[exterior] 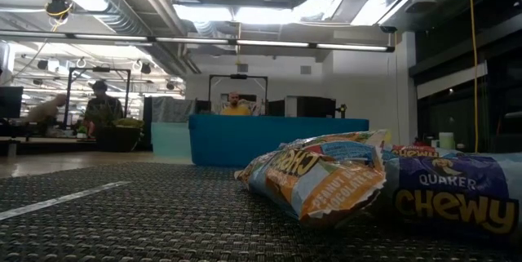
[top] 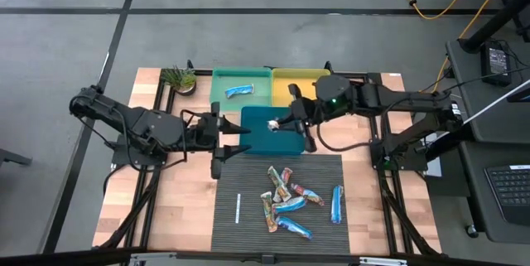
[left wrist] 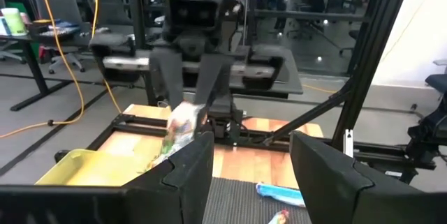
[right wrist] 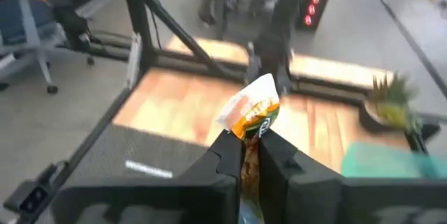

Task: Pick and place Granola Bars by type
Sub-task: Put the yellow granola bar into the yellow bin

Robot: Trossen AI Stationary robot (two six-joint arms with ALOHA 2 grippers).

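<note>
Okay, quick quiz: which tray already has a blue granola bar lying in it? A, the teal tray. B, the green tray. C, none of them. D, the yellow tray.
B: in the high view a blue bar lies inside the green tray, while the right gripper holds another bar over the teal tray.

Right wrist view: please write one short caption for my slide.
Right claw shut on an orange-and-white granola bar, held above the wooden table.
</note>
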